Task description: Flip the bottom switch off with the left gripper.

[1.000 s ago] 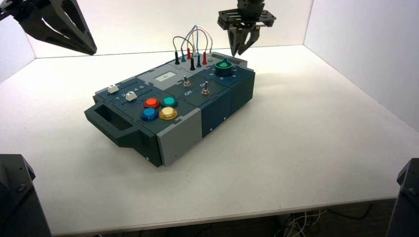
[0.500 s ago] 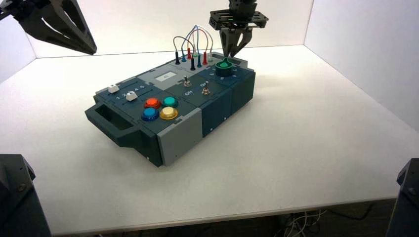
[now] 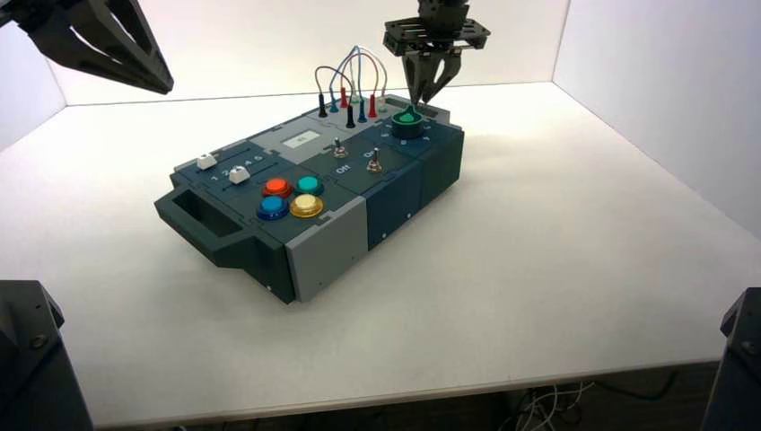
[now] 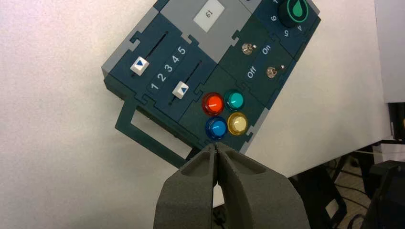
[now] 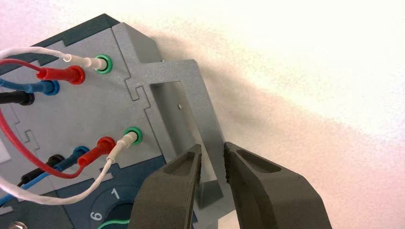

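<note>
From above, we see left gripper [image 3: 135,67] high at far left, well apart from box [image 3: 314,193]; right gripper [image 3: 431,85] hangs behind green knob [image 3: 406,124]. Left wrist: we see fingers [image 4: 191,191] closed, empty, pointing toward box; two toggle switches [image 4: 272,71] between "Off"/"On" lettering. Right wrist: we see fingers [image 5: 172,191] well parted, empty, over grey handle [image 5: 191,90].

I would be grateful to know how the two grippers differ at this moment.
The left gripper hangs high off the box's left side, its jaws shut together; the right gripper hovers just behind the green knob at the far end, jaws well parted. Both are black, and neither holds anything.
</note>
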Motion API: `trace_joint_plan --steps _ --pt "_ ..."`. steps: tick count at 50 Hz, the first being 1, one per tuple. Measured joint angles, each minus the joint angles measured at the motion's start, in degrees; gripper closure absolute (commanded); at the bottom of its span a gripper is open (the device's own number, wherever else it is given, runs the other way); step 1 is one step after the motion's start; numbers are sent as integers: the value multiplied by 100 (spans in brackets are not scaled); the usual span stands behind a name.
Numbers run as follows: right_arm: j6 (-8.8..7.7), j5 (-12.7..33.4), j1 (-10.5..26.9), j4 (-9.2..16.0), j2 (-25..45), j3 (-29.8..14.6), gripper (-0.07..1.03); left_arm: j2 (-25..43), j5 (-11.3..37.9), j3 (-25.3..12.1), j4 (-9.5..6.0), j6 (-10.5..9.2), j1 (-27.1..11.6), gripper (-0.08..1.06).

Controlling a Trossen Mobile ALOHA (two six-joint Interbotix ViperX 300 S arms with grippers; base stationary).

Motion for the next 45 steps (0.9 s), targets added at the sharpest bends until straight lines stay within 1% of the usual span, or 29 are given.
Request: trace_joint_plan --steps 14,26,28,29,32,38,45 --pt "-9 -9 0 18 185 -141 68 -18 44 -9 -9 -9 0 100" --pt "-18 35 -9 9 246 -202 68 -18 44 -88 -9 -9 0 100" --pt "-18 53 -9 9 255 -202 70 -18 44 -105 -9 -9 0 100" --pt "-9 53 -18 9 255 -211 73 -18 44 -105 0 -9 0 100" --pt "-26 62 -44 18 264 -202 87 -18 44 -132 0 -9 0 100" --pt "-26 97 -70 18 272 -193 99 -18 44 -167 -9 -9 0 100" --pt "35 123 -97 35 264 -176 98 -26 44 -202 -9 -9 0 100"
